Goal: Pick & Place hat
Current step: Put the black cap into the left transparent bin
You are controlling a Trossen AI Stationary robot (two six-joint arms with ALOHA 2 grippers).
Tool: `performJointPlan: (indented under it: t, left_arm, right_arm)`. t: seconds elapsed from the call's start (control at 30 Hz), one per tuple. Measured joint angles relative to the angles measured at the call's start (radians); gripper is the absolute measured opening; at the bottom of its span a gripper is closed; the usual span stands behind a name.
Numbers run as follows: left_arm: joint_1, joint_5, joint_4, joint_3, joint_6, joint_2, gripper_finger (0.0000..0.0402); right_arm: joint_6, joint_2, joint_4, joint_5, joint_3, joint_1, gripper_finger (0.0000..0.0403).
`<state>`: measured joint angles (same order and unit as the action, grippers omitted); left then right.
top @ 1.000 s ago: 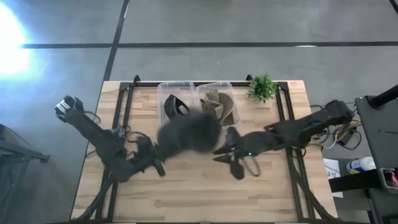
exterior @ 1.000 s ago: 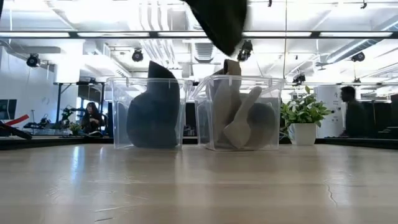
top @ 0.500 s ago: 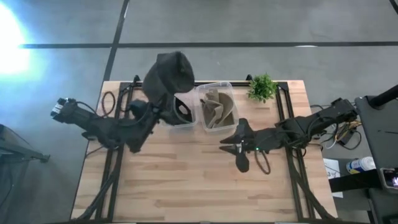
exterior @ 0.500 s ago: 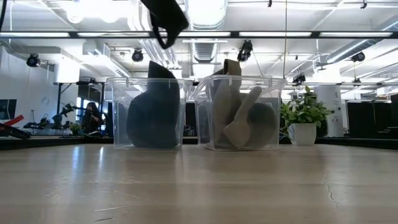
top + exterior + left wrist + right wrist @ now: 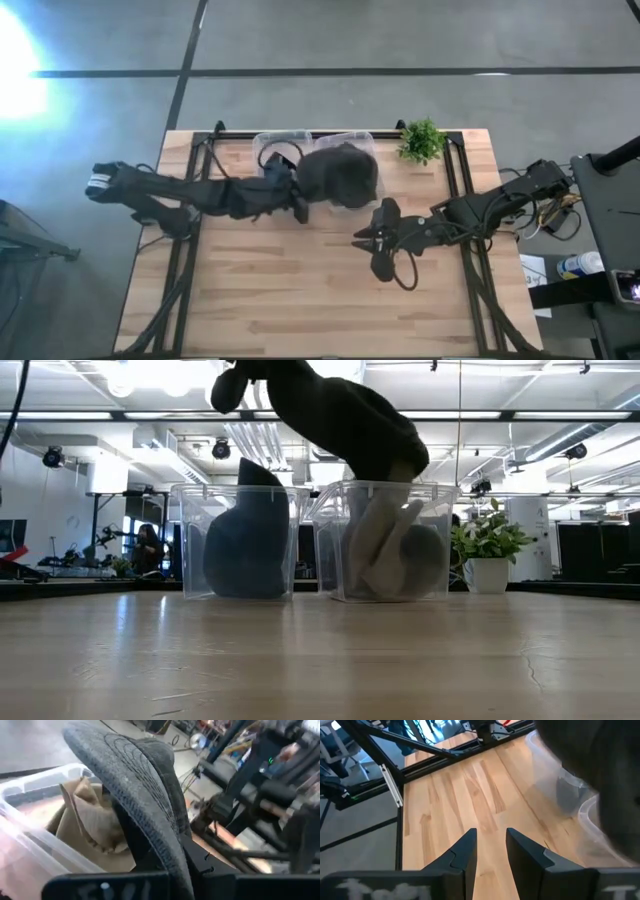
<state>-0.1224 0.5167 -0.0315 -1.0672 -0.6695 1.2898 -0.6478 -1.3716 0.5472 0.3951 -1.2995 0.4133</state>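
Observation:
My left gripper (image 5: 298, 205) is shut on a dark grey hat (image 5: 340, 176), held over the right-hand clear bin (image 5: 365, 137), which holds tan hats (image 5: 82, 815). In the low view the hat (image 5: 345, 420) slopes down from the gripper to that bin's opening (image 5: 385, 485). The left-hand clear bin (image 5: 240, 540) holds dark hats. My right gripper (image 5: 368, 241) is open and empty above the table, on the near side of the right-hand bin; it also shows in the right wrist view (image 5: 490, 851). My left gripper holds the hat by its stitched brim (image 5: 167, 855), which runs back between the fingers; the hat itself hides the fingers. The gripper comes level from the table's left. The hat is lifted clear of the table, its crown end (image 5: 395, 460) tilted down at the right-hand bin's rim.
A small potted plant (image 5: 422, 140) stands at the table's far right, beside the bins. Black frame rails (image 5: 465, 200) run along both sides of the table. Bare wood (image 5: 300, 290) lies toward the near edge.
My left gripper has swung the hat up from over the table's middle, out past the far edge by the left-hand bin, then toward the right, over the right-hand bin. The hat has turned and now tilts down into that bin's opening.

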Motion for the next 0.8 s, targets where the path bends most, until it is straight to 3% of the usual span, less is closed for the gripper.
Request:
performJointPlan:
  t: [0.23, 0.43, 0.57, 0.73, 0.8]
  left_arm:
    - [0.128, -0.003, -0.089, 0.002, 0.016, -0.140, 0.0005]
    - [0.303, 0.077, -0.595, -0.089, -0.059, -0.236, 0.0005]
    - [0.377, -0.075, -0.827, -0.144, -0.157, -0.239, 0.0005]
    - [0.379, -0.273, -0.858, -0.160, -0.271, -0.181, 0.0006]
    - [0.380, -0.290, -0.893, -0.171, -0.309, -0.140, 0.0006]
  right_arm:
    - [0.000, 0.003, 0.001, -0.001, 0.000, 0.006, 0.0098]
    - [0.001, 0.003, 0.003, -0.002, 0.000, 0.006, 0.0090]
    - [0.004, 0.003, 0.008, -0.002, 0.000, 0.005, 0.0089]
    - [-0.004, 0.002, 0.030, 0.001, 0.000, -0.010, 0.0093]
    - [-0.012, 0.002, 0.030, 0.003, 0.000, -0.018, 0.0093]
